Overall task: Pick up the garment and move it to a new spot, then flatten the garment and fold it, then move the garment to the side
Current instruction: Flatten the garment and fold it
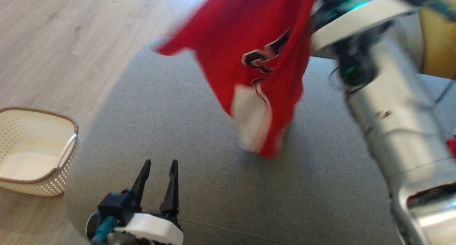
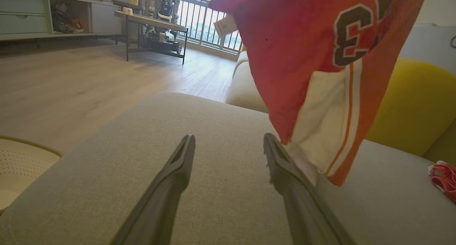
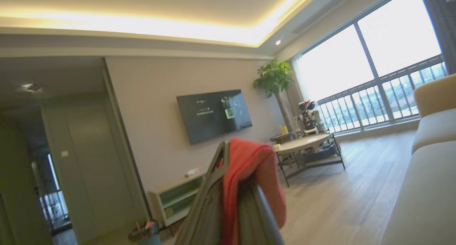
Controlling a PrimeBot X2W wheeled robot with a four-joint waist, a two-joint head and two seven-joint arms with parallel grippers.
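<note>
Head view: red garment (image 1: 249, 59) hangs over the grey cushion (image 1: 171, 123)

The garment, a red jersey with a dark number and a white side panel, hangs from the right gripper (image 3: 231, 166) above the cushion's far half. That gripper's fingers are pressed together on a bunch of the red cloth. Blur hides whether the lower hem touches the cushion. The left gripper (image 1: 161, 163) hovers over the cushion's near edge, fingers spread and empty. A white basket (image 1: 42, 111) sits on the floor left of the cushion.

Red garment (image 2: 285, 59): black no. "3", 2nd digit cut off.
</note>
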